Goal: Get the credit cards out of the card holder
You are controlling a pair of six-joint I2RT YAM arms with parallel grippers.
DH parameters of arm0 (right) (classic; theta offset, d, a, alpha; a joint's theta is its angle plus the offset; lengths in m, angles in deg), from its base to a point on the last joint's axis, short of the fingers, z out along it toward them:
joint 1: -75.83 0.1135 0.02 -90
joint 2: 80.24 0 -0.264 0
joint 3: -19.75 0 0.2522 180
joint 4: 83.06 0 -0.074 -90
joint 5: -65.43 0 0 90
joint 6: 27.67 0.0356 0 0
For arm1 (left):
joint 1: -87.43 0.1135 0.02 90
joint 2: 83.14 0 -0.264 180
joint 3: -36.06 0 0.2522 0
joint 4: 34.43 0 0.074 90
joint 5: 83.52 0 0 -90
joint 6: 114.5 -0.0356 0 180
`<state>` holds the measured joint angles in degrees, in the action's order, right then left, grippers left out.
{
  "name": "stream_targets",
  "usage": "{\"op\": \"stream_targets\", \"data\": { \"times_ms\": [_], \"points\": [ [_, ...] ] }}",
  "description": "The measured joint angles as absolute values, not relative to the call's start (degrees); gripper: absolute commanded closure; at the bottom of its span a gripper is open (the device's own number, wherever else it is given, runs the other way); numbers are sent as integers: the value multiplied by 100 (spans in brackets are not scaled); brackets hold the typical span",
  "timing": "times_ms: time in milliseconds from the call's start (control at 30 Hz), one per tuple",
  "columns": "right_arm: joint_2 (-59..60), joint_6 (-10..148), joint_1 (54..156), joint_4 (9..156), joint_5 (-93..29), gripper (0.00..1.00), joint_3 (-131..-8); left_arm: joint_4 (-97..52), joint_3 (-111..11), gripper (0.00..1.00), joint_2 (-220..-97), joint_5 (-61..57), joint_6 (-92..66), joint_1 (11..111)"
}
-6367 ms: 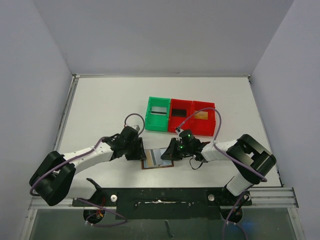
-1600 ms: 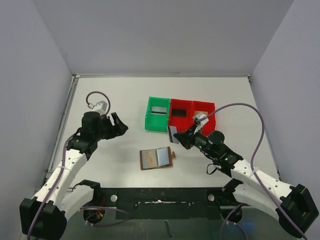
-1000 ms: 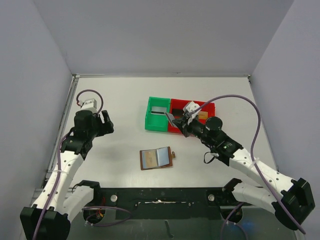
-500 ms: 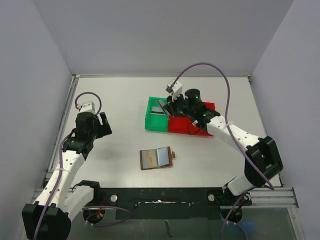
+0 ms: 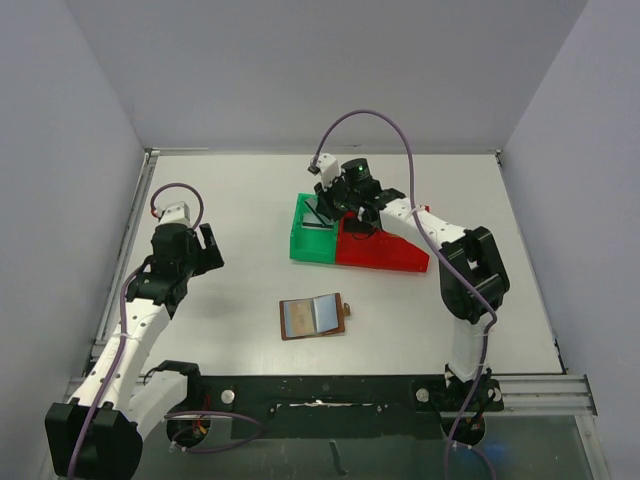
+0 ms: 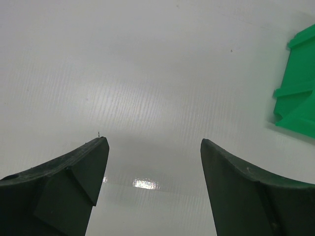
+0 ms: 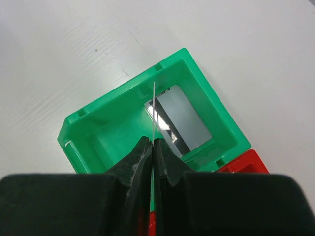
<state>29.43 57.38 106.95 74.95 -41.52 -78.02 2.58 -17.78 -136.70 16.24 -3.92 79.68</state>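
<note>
So the right gripper (image 7: 152, 142) has swung from mid-frame up over the green tray (image 7: 110, 123) at upper centre, pinched tight on a credit card (image 7: 153, 110) seen edge-on, right above a grey card (image 7: 184, 120) already inside. The left gripper (image 6: 152, 147) hangs wide open with nothing in it at the left. The card holder (image 5: 315, 316) lies open at lower centre, so I'd guess only the drop is left.
</note>
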Motion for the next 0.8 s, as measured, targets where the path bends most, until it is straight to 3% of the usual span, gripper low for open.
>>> {"op": "stream_targets", "data": {
  "times_ms": [800],
  "points": [
    [3065, 5200, 10651, 6387, -4259, 100, -8080, 253, -1765, 24, -13626, 1720, -460, 7972]
  ]
}}
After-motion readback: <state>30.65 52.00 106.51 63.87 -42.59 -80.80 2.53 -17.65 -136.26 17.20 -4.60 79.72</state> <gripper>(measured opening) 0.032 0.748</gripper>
